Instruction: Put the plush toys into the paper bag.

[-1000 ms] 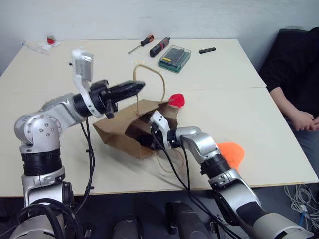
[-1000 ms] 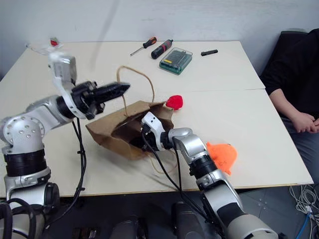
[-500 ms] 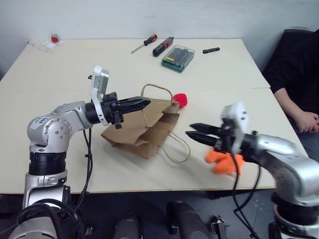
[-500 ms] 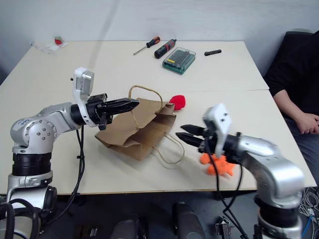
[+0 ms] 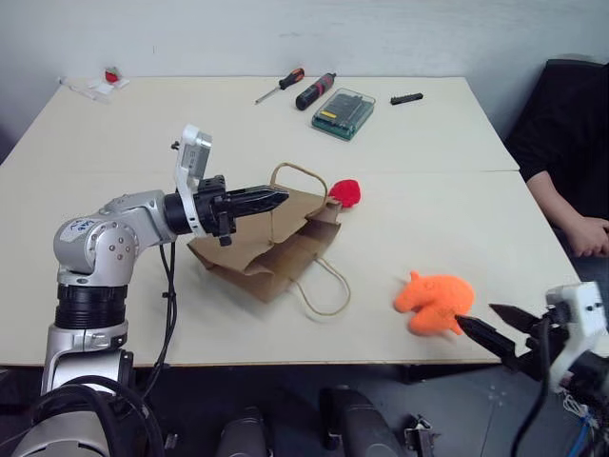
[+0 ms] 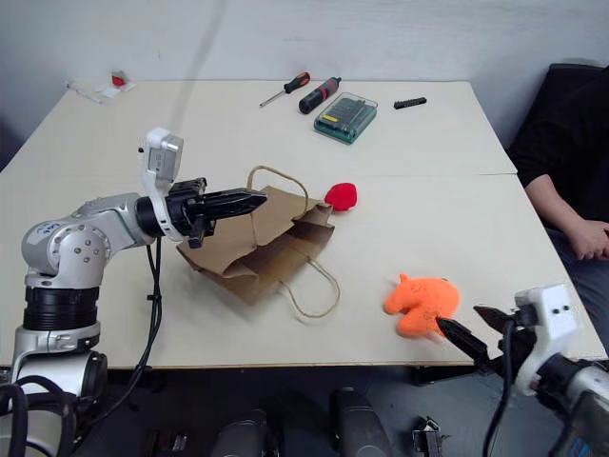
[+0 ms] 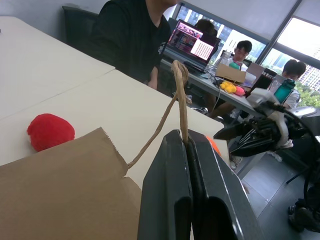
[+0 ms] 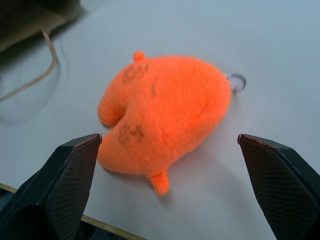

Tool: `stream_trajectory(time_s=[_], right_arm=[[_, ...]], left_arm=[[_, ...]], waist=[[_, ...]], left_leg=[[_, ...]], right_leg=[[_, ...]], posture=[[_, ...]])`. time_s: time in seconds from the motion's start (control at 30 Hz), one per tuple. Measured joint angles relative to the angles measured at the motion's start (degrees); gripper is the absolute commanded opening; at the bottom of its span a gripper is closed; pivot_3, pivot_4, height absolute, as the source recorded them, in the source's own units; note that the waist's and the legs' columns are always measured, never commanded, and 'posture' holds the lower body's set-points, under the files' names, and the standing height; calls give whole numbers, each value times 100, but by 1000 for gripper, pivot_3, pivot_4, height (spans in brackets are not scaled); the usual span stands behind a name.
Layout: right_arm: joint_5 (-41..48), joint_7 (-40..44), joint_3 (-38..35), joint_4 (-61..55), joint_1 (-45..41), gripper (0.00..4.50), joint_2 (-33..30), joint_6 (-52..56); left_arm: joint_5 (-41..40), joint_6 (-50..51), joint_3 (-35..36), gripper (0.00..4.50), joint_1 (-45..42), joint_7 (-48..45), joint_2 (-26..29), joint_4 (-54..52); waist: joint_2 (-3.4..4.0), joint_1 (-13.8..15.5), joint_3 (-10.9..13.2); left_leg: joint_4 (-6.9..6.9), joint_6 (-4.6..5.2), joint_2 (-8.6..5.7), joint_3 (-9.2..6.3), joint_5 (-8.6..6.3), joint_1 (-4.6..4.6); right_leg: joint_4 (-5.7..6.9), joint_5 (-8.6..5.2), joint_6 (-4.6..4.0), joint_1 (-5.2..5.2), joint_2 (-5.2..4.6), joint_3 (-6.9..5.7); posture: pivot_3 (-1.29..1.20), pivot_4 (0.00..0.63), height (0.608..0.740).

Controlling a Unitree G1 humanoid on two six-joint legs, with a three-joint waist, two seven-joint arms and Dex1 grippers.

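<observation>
Beige table (image 5: 457,219), left tool (image 5: 271,199) clamping paper bag (image 5: 271,249) handle, right tool (image 5: 495,327) spread, seemingly just short of orange plush (image 5: 433,301)

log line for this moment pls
left gripper shut on brown paper bag cord handle | right gripper open facing orange plush toy | red plush toy on table

An office used as a robot workroom: a pale beige tabletop (image 5: 476,219) carries a red-handled screwdriver (image 5: 280,84) and a green clear-lidded bit case (image 5: 341,112) at its far side, while people sit at an open laptop (image 7: 191,46) beside large windows (image 7: 300,45).
</observation>
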Motion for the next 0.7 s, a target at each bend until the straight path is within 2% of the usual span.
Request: stream_trajectory(time_s=[0.03, 0.13, 0.33, 0.5, 0.53, 0.63, 0.7], right_arm=[[-35, -129, 208, 144, -51, 4471, 37, -16], [22, -528, 428, 407, -540, 3869, 506, -92], [-3, -782, 722, 492, -627, 1719, 592, -486], [233, -611, 852, 491, -651, 151, 189, -584], [444, -487, 873, 478, -783, 6, 8, -549], [884, -315, 1050, 382, -1430, 6, -425, -412], [1092, -373, 1469, 384, -2136, 6, -449, -264]], left_arm=[[11, -2, -14, 0, 4, -2, 4, -10], [42, -17, -17, 0, 12, -2, 20, -46], [49, -16, 30, 0, 175, -2, 228, -227], [7, 27, 115, 0, 236, 62, 234, -280], [-7, 37, 123, 0, 237, 74, 234, -307], [-22, 77, 101, 0, 245, 70, 233, -458], [-22, 77, 97, 0, 250, 42, 246, -483]], waist=[[1, 6, 1], [2, -9, 1], [8, 44, 3], [7, 69, 3], [7, 69, 3], [7, 22, 3], [6, -23, 3]], left_leg=[[-1, 0, 0, 0, 0, -1], [0, 0, 1, 2, 0, -1], [-8, -3, 2, 1, -2, -3], [0, 2, -1, 3, -2, -4], [1, 2, -1, 3, -2, -4], [-1, 2, 2, 4, -1, 0], [-3, -3, 5, 2, 0, 1]], right_leg=[[-1, 0, 0, -1, 0, 1], [0, 0, 0, -3, 0, 1], [-5, -4, -3, -5, 1, -3], [-4, -2, 2, -3, -2, -1], [-3, -2, 2, -3, -2, -1], [-2, -2, 2, -3, 1, 0], [1, -3, -1, -4, 4, 0]], posture=[[0, 150, 740], [0, 150, 740], [0, 150, 740], [0, 150, 740], [0, 150, 740], [0, 150, 740], [0, 150, 740]])
